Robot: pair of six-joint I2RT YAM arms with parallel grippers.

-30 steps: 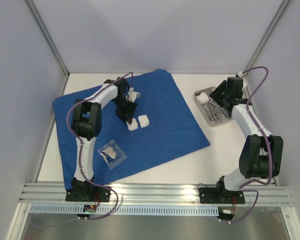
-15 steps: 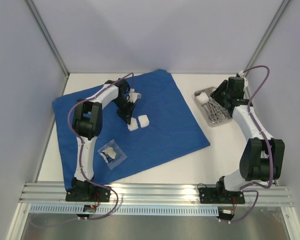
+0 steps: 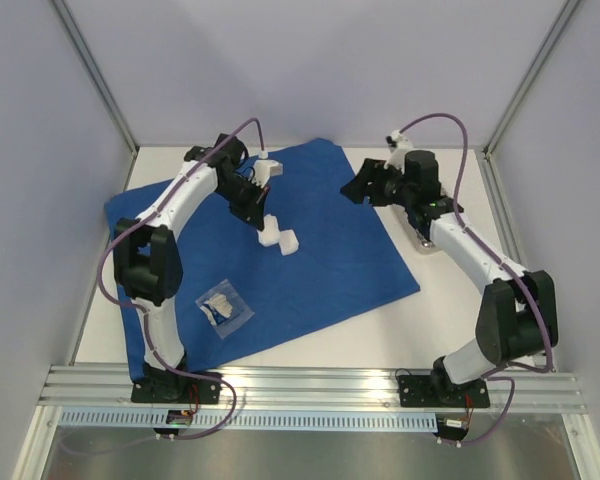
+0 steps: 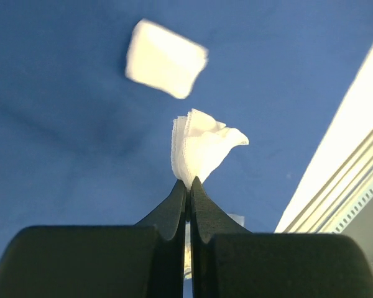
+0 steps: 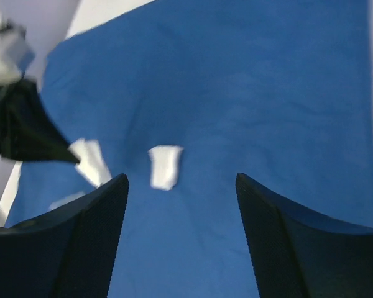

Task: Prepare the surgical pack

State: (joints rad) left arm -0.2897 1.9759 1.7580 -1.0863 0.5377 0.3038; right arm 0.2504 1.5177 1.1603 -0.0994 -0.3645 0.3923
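The royal-blue drape (image 3: 320, 250) lies spread flat on the table. My left gripper (image 3: 263, 222) is shut on a white gauze square (image 4: 202, 149), which is pinched and bunched at the fingertips well above the cloth. A second gauze square (image 3: 289, 241) lies flat on the drape beside it and also shows as the gauze (image 5: 165, 166) ahead of my right gripper. My right gripper (image 3: 355, 188) hangs open and empty over the drape's upper right part. Only a corner of the steel tray (image 3: 421, 242) shows beneath my right arm. The instruments are hidden.
A small clear packet (image 3: 225, 307) lies on the drape's near left part. Bare white table (image 3: 450, 320) runs along the drape's right and near sides. Grey walls close in the back and both sides, and an aluminium rail (image 3: 310, 385) runs along the near edge.
My left gripper closed on one gauze square and the arm shifted. My right arm swung left from the tray to over the drape, and its jaws stand wider.
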